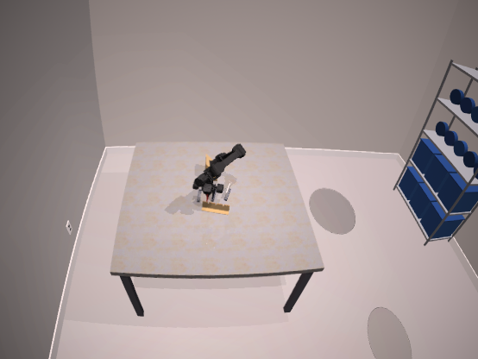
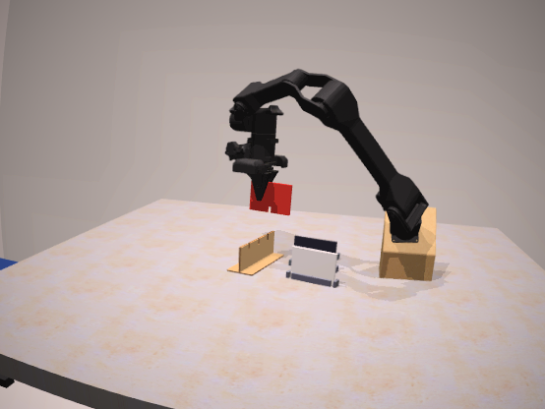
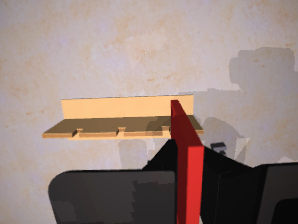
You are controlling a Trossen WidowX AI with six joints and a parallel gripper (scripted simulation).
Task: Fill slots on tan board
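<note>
The tan board [image 1: 216, 206] [image 2: 256, 249] [image 3: 105, 125] stands on its base with three open slots in its top edge. My gripper [image 2: 260, 199] is shut on the red board [image 2: 281, 199] [image 3: 190, 175], holding it upright, notch down, well above the table. In the wrist view the red board runs crosswise to the tan board, close to its right-end slot; whether notch and slot line up I cannot tell. The white board [image 2: 315, 265] and the dark board [image 2: 315, 243] stand in their holders, the dark one mostly hidden behind the white one in the exterior view.
The empty holder [image 1: 198, 196] stands left of the other two in the top view. The arm rises from a wooden block [image 2: 407, 265] on the table [image 2: 148, 315]. A shelf rack with blue bins [image 1: 431, 181] stands away from the table.
</note>
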